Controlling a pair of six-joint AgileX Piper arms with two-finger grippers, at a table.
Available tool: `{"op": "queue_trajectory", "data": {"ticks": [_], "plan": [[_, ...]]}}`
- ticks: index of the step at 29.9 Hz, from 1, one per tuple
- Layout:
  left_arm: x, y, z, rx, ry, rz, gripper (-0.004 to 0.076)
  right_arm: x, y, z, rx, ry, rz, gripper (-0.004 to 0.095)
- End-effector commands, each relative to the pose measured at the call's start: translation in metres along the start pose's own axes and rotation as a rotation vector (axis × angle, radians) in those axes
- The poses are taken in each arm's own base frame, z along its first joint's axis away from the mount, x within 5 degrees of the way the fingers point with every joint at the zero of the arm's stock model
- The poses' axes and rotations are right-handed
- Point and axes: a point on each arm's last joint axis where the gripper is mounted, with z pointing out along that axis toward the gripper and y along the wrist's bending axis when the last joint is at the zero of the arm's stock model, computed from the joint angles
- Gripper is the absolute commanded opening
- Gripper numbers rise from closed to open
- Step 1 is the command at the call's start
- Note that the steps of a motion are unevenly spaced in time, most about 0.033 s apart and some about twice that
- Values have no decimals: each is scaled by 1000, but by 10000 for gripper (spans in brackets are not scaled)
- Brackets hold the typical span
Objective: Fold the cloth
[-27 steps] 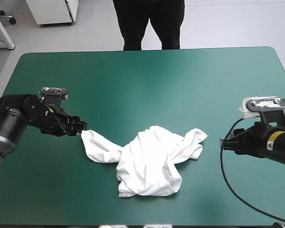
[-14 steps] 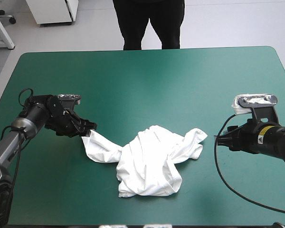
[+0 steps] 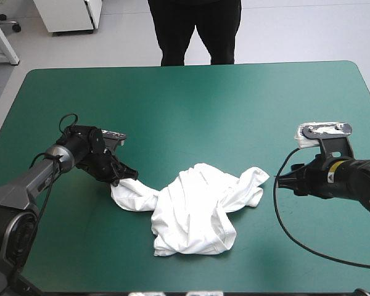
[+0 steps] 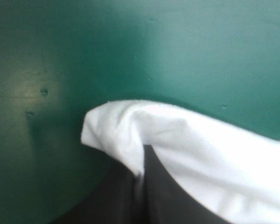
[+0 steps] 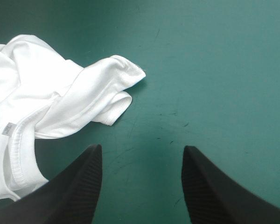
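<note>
The white T-shirt lies in a crumpled heap near the middle of the teal-green table, one sleeve end stretched toward the left. My left gripper sits low at that left end. In the left wrist view its black fingers meet in one arch with a fold of the T-shirt pinched between them. My right gripper hovers just right of the shirt's right sleeve. It stands open over bare cover, with the sleeve tip of the T-shirt ahead and to one side.
A person stands beyond the table's far edge, not over the top. Bare teal-green cover stretches behind the shirt and along the front edge.
My left arm has moved right and down onto the shirt's left end, and its fingers have come together on the fabric. The right gripper has crept a little toward the shirt.
</note>
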Motion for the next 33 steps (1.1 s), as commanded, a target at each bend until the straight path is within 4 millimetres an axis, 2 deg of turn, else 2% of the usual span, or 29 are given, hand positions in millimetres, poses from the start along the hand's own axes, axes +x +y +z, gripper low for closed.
{"op": "queue_trajectory", "data": {"ticks": [1, 8, 16, 20, 27, 33], "plan": [[-4, -11, -3, 66, -43, -40, -9, -11, 2, 7, 12, -12, -4, 487], [-4, -11, -3, 67, -37, -38, -9, -26, 13, 56, 46, 123, -30, 503], [-3, -11, -3, 68, -26, -21, -9, -35, 29, 112, -29, 133, -24, 503], [-3, -11, -3, 68, -26, -19, -9, -31, 31, 143, -18, 169, -30, 503], [-3, -12, -3, 74, -24, -15, -9, -34, 33, 184, 19, 180, -59, 509], [-3, -12, -3, 73, -26, -14, -9, -32, 22, 216, 62, 248, -9, 592]]}}
